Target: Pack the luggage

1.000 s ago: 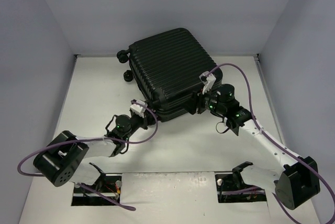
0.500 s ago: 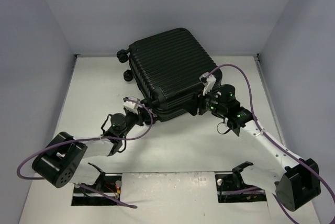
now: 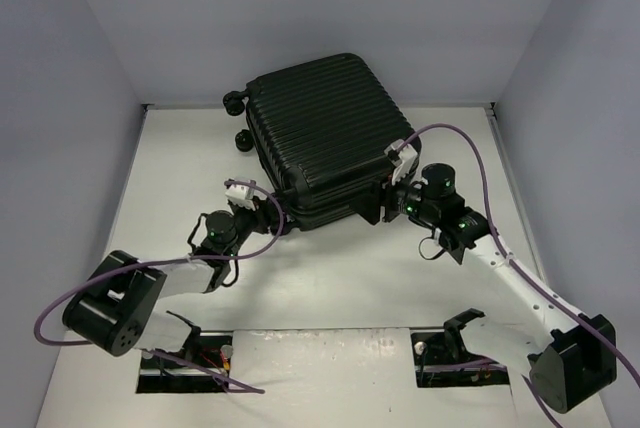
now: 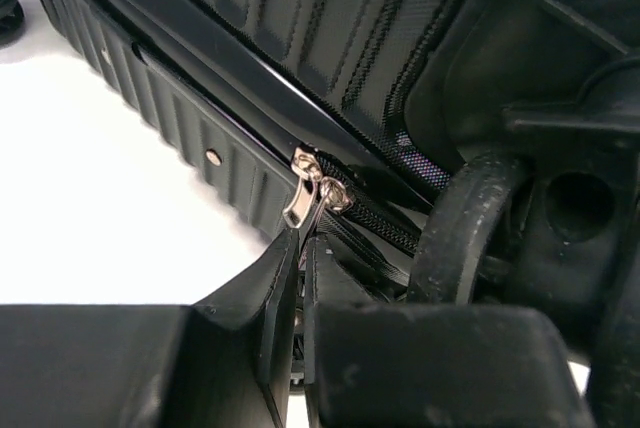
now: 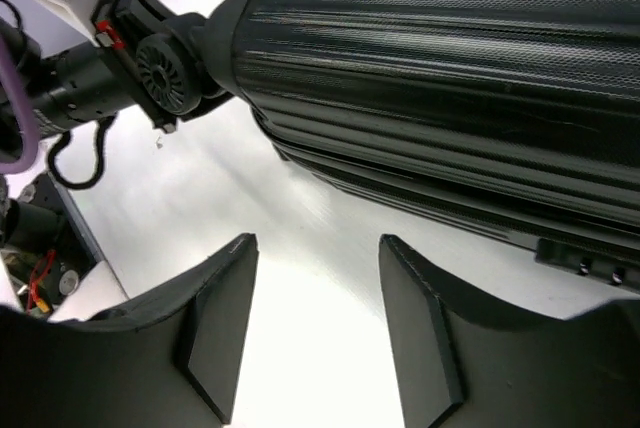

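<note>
The luggage (image 3: 320,133) is a black ribbed suitcase lying shut at the back middle of the table. My left gripper (image 3: 266,216) is at its near left edge. In the left wrist view the left gripper (image 4: 302,240) is shut on the lower end of a silver zipper pull (image 4: 301,196) on the luggage's (image 4: 300,38) zipper seam. My right gripper (image 3: 368,208) is at the near right edge. In the right wrist view the right gripper (image 5: 318,243) is open and empty over bare table, with the luggage (image 5: 450,68) just beyond its tips.
The suitcase wheels (image 3: 236,104) point to the back left. Grey walls close the table on three sides. Two cutouts (image 3: 185,363) lie at the near edge by the arm bases. Purple cables (image 3: 470,148) loop off both wrists. My left arm (image 5: 150,58) shows in the right wrist view.
My left gripper has moved left along the suitcase's near edge with the zipper pull. My right gripper has barely moved and stays open.
</note>
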### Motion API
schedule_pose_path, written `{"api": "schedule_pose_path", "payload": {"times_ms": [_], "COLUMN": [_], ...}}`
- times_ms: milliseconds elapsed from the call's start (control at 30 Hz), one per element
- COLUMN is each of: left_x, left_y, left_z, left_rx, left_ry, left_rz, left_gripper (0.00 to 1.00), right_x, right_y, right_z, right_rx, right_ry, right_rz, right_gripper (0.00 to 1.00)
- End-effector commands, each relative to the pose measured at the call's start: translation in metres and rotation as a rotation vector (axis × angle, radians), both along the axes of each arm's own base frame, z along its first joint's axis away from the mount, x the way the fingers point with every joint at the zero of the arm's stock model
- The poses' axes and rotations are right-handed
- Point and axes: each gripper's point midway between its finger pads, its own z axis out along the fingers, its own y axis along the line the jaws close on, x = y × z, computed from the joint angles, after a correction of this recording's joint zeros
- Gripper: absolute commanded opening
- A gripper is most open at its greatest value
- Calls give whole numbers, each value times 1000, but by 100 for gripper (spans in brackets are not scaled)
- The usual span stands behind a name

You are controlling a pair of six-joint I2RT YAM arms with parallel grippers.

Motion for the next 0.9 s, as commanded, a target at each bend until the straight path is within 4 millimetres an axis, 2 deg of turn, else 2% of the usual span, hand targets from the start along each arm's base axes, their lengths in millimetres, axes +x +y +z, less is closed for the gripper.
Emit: {"api": "schedule_pose_path", "payload": {"times_ms": [0,33,67,100,133,167,200,233,300,333,367,400,433,467,500,533,567,600,633,667,700,733,800,867], "left_x": [26,25,24,21,14,11,8,2,-7,-11,-22,-23,-25,-34,-34,-34,-44,-46,-45,-52,-55,-57,-64,-73], "left_y": [18,23,32,43,51,58,70,80,98,110,120,132,139,145,151,149,154,157,162,165,168,173,178,183], "left_z": [78,77,100,79,98,93,99,114,122,132,116,137,143,136,161,165,159,165,187,185,191,207,218,234], "left_rx": [-152,-154,-194,-145,-152,-96,-71,-69,-6,5,63,44,51,94,86,112,153,169,174,199,200,189,184,177], "left_ry": [-174,-148,-163,-52,-71,2,15,3,59,52,143,138,154,219,199,221,288,306,289,335,339,314,298,251], "left_rz": [118,139,168,223,248,276,331,362,423,467,500,551,580,587,595,565,563,565,574,572,581,595,609,624], "left_gripper": [0,2,14,20,27,40,44,49,57,61,64,72,73,74,77,79,80,82,83,83,83,83,83,83], "right_x": [10,14,16,19,25,29,32,36,50,55,66,73,79,88,95,99,101,106,108,109,111,112,112,111], "right_y": [-5,-7,-9,-11,-15,-19,-22,-25,-39,-43,-55,-62,-70,-81,-90,-97,-101,-110,-116,-121,-129,-132,-146,-149], "right_z": [33,39,39,41,45,48,52,55,70,72,83,84,89,102,102,106,110,121,124,128,134,137,144,143], "right_rx": [18,13,0,-6,-15,-20,-21,-25,-24,-27,-30,-41,-49,-55,-75,-97,-116,-130,-147,-152,-165,-172,-167,-164], "right_ry": [-114,-130,-131,-136,-144,-151,-159,-161,-186,-182,-203,-196,-204,-229,-224,-237,-253,-280,-290,-300,-314,-323,-326,-319], "right_rz": [-22,-36,-48,-61,-93,-113,-128,-146,-222,-243,-315,-359,-402,-470,-510,-530,-529,-563,-585,-611,-652,-667,-750,-774], "right_gripper": [49,55,58,62,73,81,90,100,100,100,100,100,100,100,100,100,100,100,100,100,100,100,100,100]}}
